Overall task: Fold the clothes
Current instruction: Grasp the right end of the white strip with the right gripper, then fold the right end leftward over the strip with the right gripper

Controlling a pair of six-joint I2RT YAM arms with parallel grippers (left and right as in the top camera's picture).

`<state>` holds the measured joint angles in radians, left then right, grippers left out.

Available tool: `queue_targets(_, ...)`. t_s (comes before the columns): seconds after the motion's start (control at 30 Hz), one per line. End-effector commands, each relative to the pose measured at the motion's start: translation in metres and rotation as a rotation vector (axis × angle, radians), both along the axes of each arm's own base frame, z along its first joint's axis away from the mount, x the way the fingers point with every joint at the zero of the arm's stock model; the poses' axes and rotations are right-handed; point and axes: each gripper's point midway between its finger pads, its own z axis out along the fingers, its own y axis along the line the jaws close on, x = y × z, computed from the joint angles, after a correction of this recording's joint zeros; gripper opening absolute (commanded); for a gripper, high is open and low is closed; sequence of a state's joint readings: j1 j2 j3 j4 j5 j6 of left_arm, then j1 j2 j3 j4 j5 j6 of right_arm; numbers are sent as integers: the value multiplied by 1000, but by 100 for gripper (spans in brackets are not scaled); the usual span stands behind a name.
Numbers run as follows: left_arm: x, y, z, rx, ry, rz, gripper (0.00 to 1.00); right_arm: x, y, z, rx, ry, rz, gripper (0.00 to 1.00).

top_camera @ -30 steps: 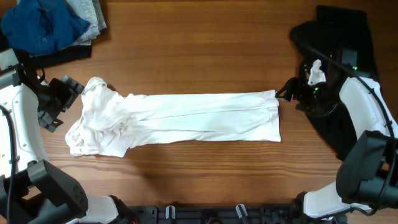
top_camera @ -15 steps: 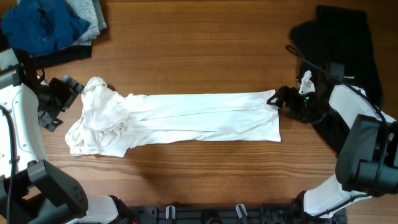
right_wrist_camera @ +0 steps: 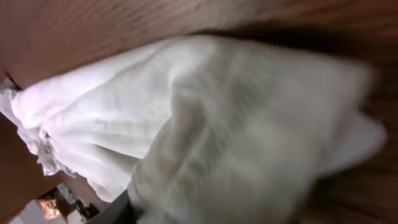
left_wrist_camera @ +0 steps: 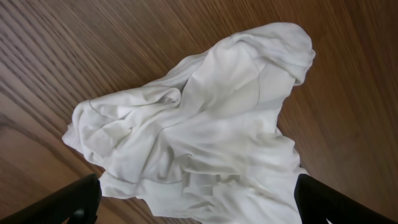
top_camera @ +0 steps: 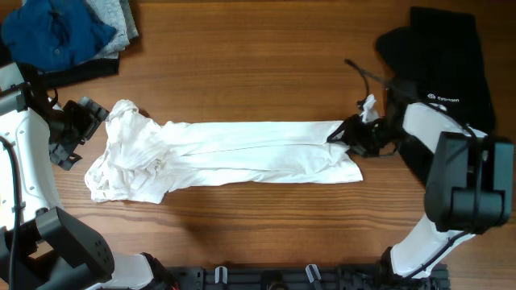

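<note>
The clothes, a white T-shirt (top_camera: 242, 153), lie folded into a long band across the table, with a bunched wrinkly end (left_wrist_camera: 205, 124) at the left. My left gripper (top_camera: 83, 134) hovers open just left of that end. Its dark fingertips (left_wrist_camera: 81, 199) frame the cloth from either side without touching it. At the band's right upper corner my right gripper (top_camera: 345, 133) is closing on the hem. In the right wrist view the white fabric (right_wrist_camera: 186, 112) fills the frame, blurred, and covers the jaws except one dark finger (right_wrist_camera: 118, 208).
A blue garment (top_camera: 52, 32) and a grey one (top_camera: 117, 16) lie folded at the back left corner. A black garment (top_camera: 443, 56) with a small white logo (top_camera: 442, 99) lies at the back right, behind my right arm.
My right gripper has moved left onto the shirt's right edge and is closing on it, pushing the upper right corner inward. The left arm has not moved.
</note>
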<state>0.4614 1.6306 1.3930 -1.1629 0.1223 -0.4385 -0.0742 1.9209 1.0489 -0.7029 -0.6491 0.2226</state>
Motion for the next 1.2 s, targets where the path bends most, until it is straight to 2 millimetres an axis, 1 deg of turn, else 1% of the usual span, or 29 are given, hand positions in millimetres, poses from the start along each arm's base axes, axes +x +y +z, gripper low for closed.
queue_targets(0.0,3,1,7,2,-27,-2,100,-27,-21,-40,-180,166,-58,18)
queue_targets(0.07,3,1,7,1,-26,-2,100,-25,-26,-41,-205,162,-64,4)
queue_targets(0.27,3,1,7,0,-25,-2,100,-14,-45,-38,-216,148,-123,4)
queue_targets(0.33,3,1,7,1,-25,-2,100,-10,-62,-33,-270,149,-164,4)
queue_targets(0.43,3,1,7,1,-25,-2,100,-7,-87,-19,-379,148,-212,4)
queue_targets(0.5,3,1,7,1,-25,-2,100,-3,-101,-4,-456,131,-226,4)
queue_targets(0.57,3,1,7,1,-26,-2,100,2,-109,15,-506,99,-233,4)
queue_targets(0.6,3,1,7,1,-26,-2,100,5,-109,25,-512,74,-234,4)
queue_targets(0.67,3,1,7,1,-27,-2,100,9,-105,43,-514,25,-226,4)
queue_targets(0.7,3,1,7,2,-28,-2,100,10,-102,49,-517,6,-221,4)
queue_targets(0.73,4,1,8,2,-29,-2,100,11,-96,57,-522,-20,-208,4)
queue_targets(0.8,4,1,8,2,-29,-2,100,11,-86,65,-542,-50,-179,4)
queue_targets(0.9,4,1,8,2,-29,-2,100,10,-65,66,-571,-63,-140,4)
queue_targets(1.0,4,2,8,2,-29,-2,100,7,-35,66,-570,-75,-85,4)
queue_targets(1.07,4,2,8,2,-29,-2,100,6,-12,65,-567,-95,-48,4)
queue_targets(1.17,4,1,8,2,-29,-2,100,4,14,64,-560,-116,-9,5)
